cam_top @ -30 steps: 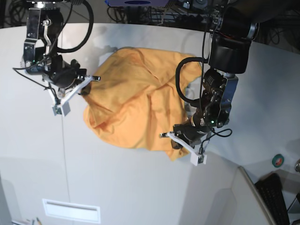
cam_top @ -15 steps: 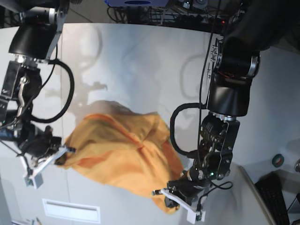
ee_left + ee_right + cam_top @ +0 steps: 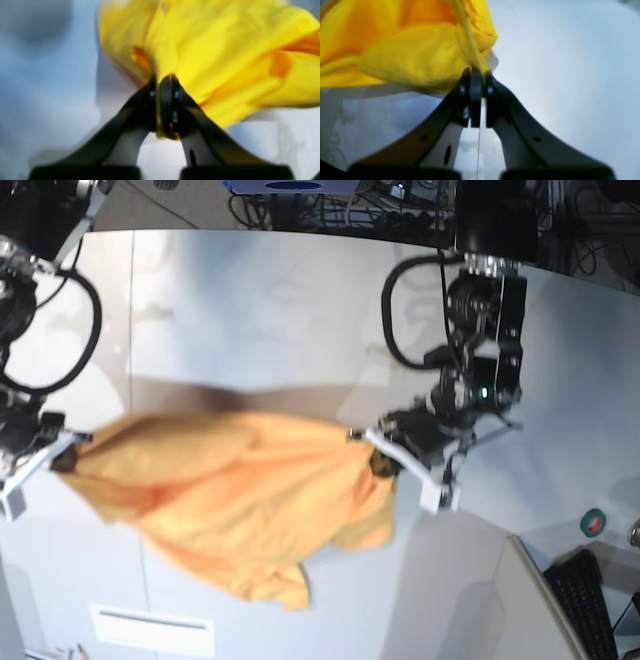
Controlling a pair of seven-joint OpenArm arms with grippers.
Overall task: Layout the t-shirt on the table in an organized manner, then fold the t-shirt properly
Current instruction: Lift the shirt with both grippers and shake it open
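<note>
The shirt (image 3: pixel 240 520) is held stretched above the bench (image 3: pixel 260 310), pinched at two points. One edge is clamped in the closed left fingers (image 3: pixel 382 463), on the shirt's right in the base view; in the left wrist view a fold of yellow cloth (image 3: pixel 205 50) is seen squeezed between the fingers (image 3: pixel 163 100). The opposite edge is clamped in the closed right fingers (image 3: pixel 62 458), cloth (image 3: pixel 415 50) bunched at the tips (image 3: pixel 476 82). Between them the cloth is pulled taut along its top, the rest hanging in loose folds towards the bench's near edge.
</note>
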